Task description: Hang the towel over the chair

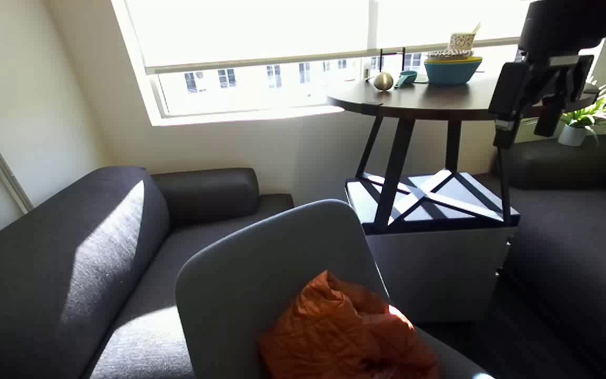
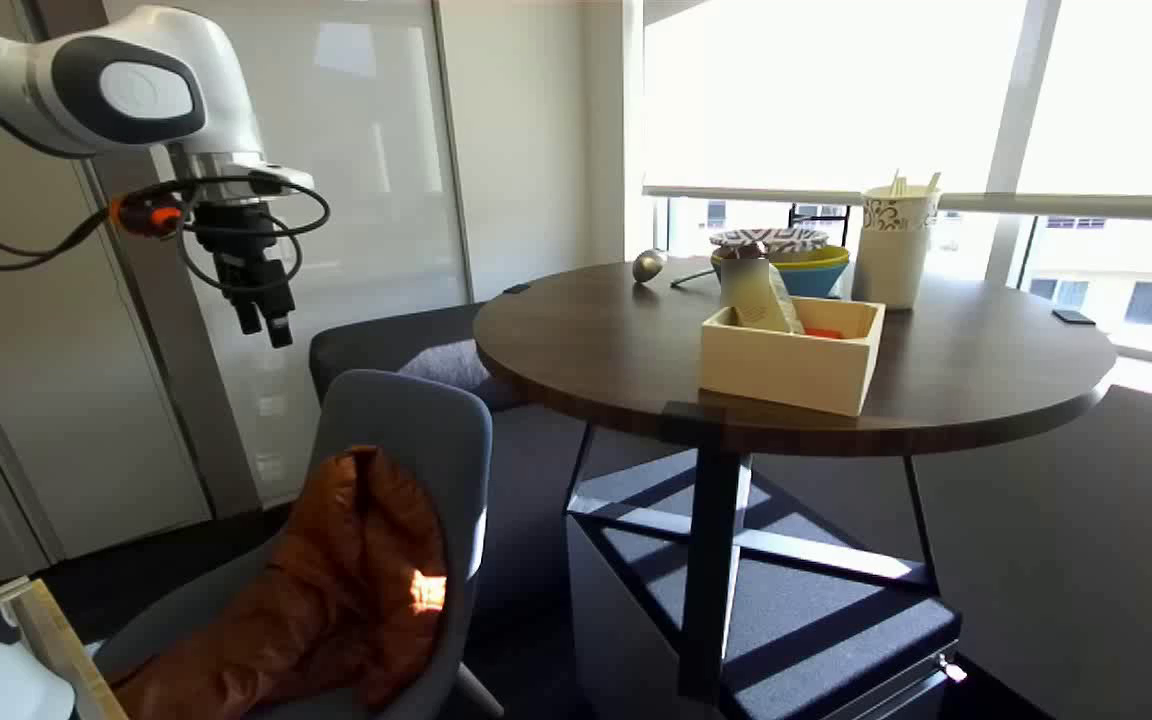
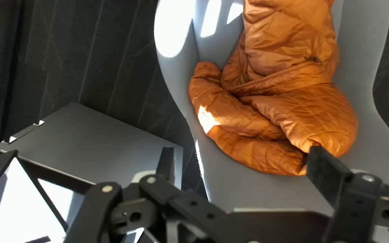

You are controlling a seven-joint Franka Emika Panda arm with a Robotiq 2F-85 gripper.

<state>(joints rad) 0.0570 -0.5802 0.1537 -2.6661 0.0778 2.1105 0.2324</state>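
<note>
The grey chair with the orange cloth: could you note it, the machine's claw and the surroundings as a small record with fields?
Main piece: grey-blue chair, backrest rounded at the corners
On it: wrinkled rust-orange towel, lying on the seat and against the backrest
Hung over the top: not yet
Machine: gripper open, holding nothing
Nearby: round table, dark grey sofas
On the table: wooden box, teal bowl

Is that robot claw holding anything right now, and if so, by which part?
Nothing is held. The gripper hangs open in the air, and the rust-orange towel lies bunched on the chair below, out of its grasp.
</note>
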